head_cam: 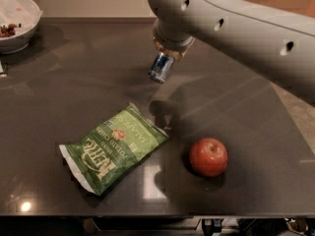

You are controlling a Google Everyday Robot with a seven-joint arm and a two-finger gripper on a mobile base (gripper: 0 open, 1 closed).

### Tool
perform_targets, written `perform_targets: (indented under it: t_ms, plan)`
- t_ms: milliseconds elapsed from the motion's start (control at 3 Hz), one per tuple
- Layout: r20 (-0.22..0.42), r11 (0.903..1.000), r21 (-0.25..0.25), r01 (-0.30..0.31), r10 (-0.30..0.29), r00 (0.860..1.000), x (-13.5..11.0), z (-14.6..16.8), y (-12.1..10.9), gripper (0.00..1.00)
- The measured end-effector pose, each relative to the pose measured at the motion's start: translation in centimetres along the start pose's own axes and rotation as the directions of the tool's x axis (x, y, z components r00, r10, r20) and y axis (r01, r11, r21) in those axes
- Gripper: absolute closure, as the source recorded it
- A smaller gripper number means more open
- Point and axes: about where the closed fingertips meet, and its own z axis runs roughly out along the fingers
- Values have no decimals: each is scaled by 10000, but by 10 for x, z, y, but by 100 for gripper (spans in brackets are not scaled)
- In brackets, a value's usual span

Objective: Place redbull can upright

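The redbull can [160,67], slim, blue and silver, hangs tilted in my gripper [167,53] above the dark table [74,97], its lower end pointing down and to the left. The gripper is shut on the can's upper end, and the big grey arm hides most of the fingers. The can is off the table surface and its shadow falls below it, to the right.
A green chips bag [112,148] lies front and centre. A red apple [208,156] sits to its right. A white bowl [15,21] with food stands at the far left corner. The table's front edge runs along the bottom.
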Motion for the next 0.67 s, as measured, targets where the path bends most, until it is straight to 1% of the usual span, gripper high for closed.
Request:
perform_targets:
  t_ms: [333,667]
  plan:
    - [-344,9980,528,361,-344,9988,0,9,-11,100]
    - [-345,9979,528,364,-346,9988,0,9,-11,100]
